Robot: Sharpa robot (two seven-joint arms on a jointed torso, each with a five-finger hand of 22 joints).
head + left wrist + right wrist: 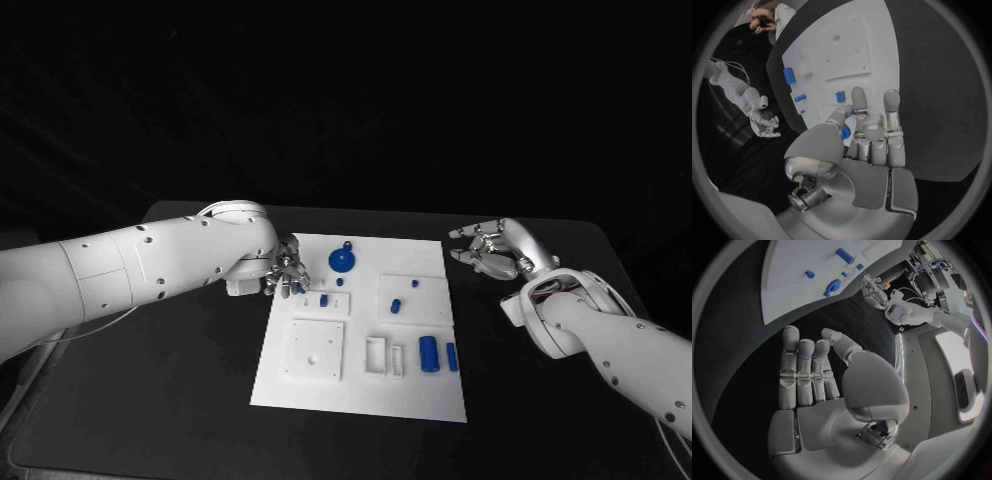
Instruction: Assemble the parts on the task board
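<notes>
The white task board (361,385) lies mid-table. My left hand (284,275) hovers over its far left corner, thumb and a finger pinching a small blue part (853,111). Just beside it lies a round blue piece with a tab (342,260), also partly visible behind the thumb (846,132). A small blue block (323,299) stands in a raised plate near the hand. Two blue cylinders (428,352) lie side by side near the board's right edge. My right hand (490,250) hangs over the black table off the board's far right corner, fingers spread and empty (807,370).
Two small blue pegs (397,303) stand in the square plate at the board's right. A square white plate with holes (315,350) and a slotted white block (385,357) sit on the near half. Black table (144,400) surrounds the board.
</notes>
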